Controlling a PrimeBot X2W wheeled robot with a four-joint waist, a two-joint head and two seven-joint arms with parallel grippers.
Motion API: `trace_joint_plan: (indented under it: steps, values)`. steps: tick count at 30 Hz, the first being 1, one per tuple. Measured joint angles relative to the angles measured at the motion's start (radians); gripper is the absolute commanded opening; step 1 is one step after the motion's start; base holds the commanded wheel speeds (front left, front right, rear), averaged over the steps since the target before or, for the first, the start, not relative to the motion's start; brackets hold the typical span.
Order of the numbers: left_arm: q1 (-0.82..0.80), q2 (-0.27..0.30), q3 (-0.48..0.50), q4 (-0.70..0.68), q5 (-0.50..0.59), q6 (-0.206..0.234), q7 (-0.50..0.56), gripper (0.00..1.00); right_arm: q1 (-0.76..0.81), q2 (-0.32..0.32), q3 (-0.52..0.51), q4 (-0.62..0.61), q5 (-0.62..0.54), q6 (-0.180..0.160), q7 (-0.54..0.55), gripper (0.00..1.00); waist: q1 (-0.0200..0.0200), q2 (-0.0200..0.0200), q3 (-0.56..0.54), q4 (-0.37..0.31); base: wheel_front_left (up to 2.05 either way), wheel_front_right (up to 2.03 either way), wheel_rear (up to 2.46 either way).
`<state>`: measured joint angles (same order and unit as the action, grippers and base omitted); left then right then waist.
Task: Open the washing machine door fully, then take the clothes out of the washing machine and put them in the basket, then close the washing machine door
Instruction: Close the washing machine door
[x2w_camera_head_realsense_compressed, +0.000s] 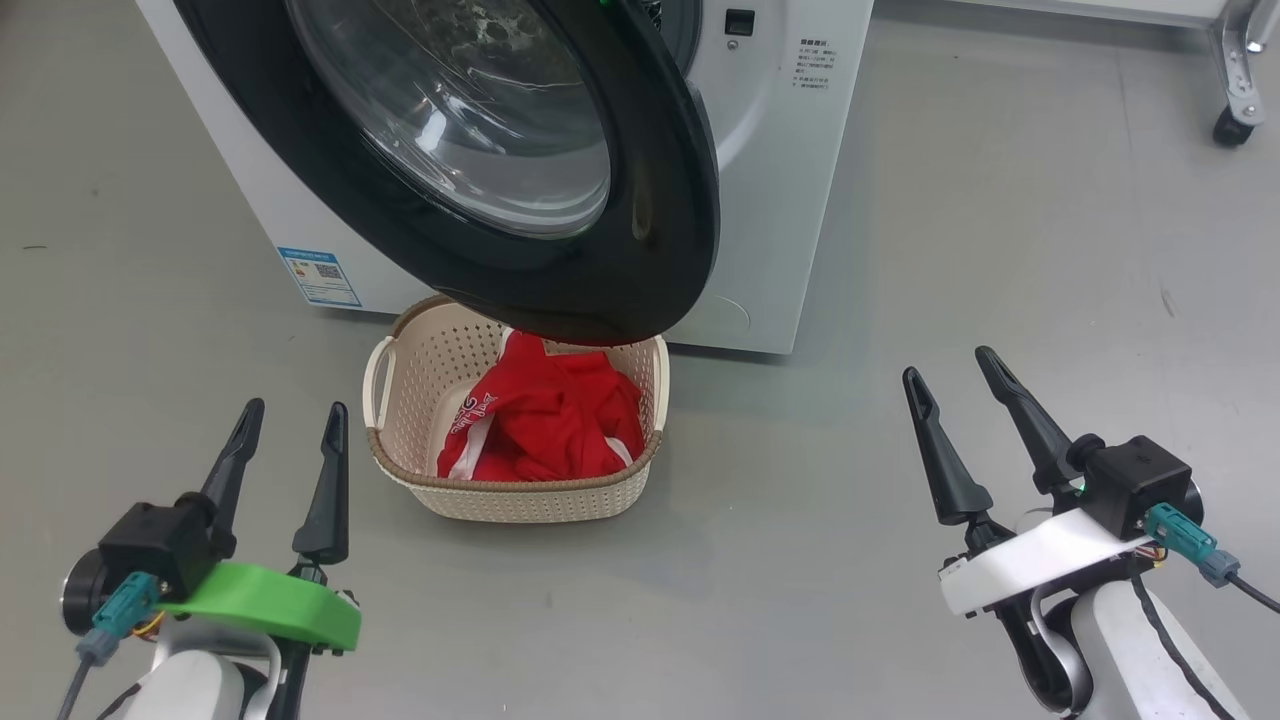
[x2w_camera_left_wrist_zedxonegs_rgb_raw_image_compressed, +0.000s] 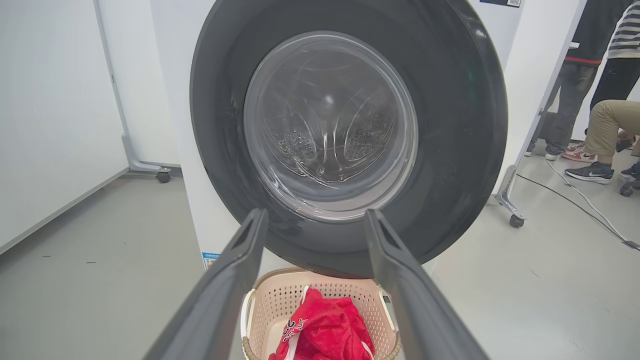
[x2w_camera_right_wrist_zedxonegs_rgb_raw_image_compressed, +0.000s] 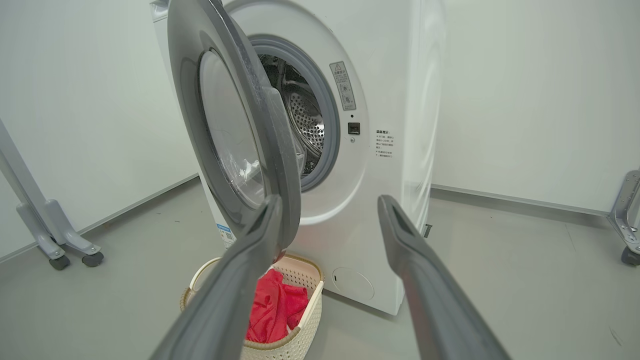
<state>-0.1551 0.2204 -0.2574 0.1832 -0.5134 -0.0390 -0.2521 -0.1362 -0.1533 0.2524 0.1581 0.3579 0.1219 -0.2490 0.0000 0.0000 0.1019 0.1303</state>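
Note:
The washing machine door (x2w_camera_head_realsense_compressed: 560, 180) with its black rim and clear glass bowl stands partly open from the white washing machine (x2w_camera_head_realsense_compressed: 790, 150), hanging over the basket. In the right wrist view the door (x2w_camera_right_wrist_zedxonegs_rgb_raw_image_compressed: 235, 130) is ajar and the steel drum (x2w_camera_right_wrist_zedxonegs_rgb_raw_image_compressed: 300, 120) shows behind it. The red clothes (x2w_camera_head_realsense_compressed: 545, 415) lie in the cream basket (x2w_camera_head_realsense_compressed: 520, 500) on the floor before the machine. My left gripper (x2w_camera_head_realsense_compressed: 290, 415) is open at lower left, empty, a short way left of the basket. My right gripper (x2w_camera_head_realsense_compressed: 950, 365) is open at lower right, empty, well away from the door.
A wheeled frame leg (x2w_camera_head_realsense_compressed: 1240, 90) stands at the far right, another (x2w_camera_right_wrist_zedxonegs_rgb_raw_image_compressed: 55, 240) to the machine's left. People's legs and shoes (x2w_camera_left_wrist_zedxonegs_rgb_raw_image_compressed: 595, 150) and a floor cable (x2w_camera_left_wrist_zedxonegs_rgb_raw_image_compressed: 585, 205) are off to the right side. Grey floor lies between my grippers.

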Motion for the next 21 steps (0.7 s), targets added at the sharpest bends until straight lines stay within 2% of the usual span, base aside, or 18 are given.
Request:
trace_joint_plan:
  steps: [10, 15, 21]
  values:
    - [0.045, -0.023, 0.019, -0.021, 0.044, 0.0, 0.0, 1.0, 0.009, 0.005, 0.008, 0.002, 0.0, 0.0, 0.0, 1.0, 0.0, 0.0, -0.013, 0.003, 0.0, 0.0, 0.0]
    - [0.055, -0.052, 0.034, -0.028, 0.042, -0.002, 0.0, 1.0, 0.016, 0.005, 0.007, 0.003, 0.0, 0.0, 0.0, 1.0, 0.0, 0.0, -0.018, 0.001, 0.0, 0.0, 0.0]
    - [0.065, -0.053, 0.041, -0.03, 0.058, -0.007, 0.0, 1.0, 0.023, 0.01, 0.002, 0.004, -0.004, 0.0, 0.0, 1.0, 0.0, 0.0, -0.025, -0.002, 0.0, 0.0, 0.0]
